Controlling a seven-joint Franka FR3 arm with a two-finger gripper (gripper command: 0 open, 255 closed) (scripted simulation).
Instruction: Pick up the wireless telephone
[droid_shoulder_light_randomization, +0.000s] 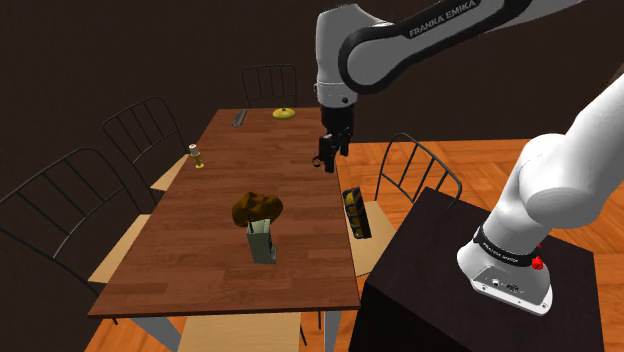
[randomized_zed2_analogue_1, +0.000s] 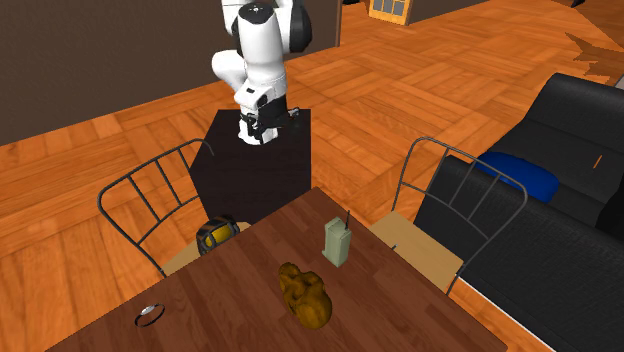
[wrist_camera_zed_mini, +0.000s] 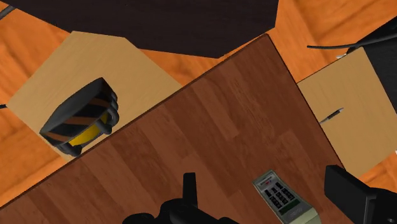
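Wrist view frames the grey-green wireless telephone (wrist_camera_zed_mini: 283, 197) between the spread fingers of the black gripper (droid_shoulder_light_randomization: 326, 152), untouched; it stands upright on the dark wooden table (wrist_camera_zed_mini: 210, 121), well below the hand. Wire-backed chairs (randomized_zed2_analogue_1: 425, 248) ring the table on an orange parquet floor (randomized_zed2_analogue_1: 400, 90). The arm (droid_shoulder_light_randomization: 450, 22) reads FRANKA EMIKA; the phone's keypad labels are too small to read
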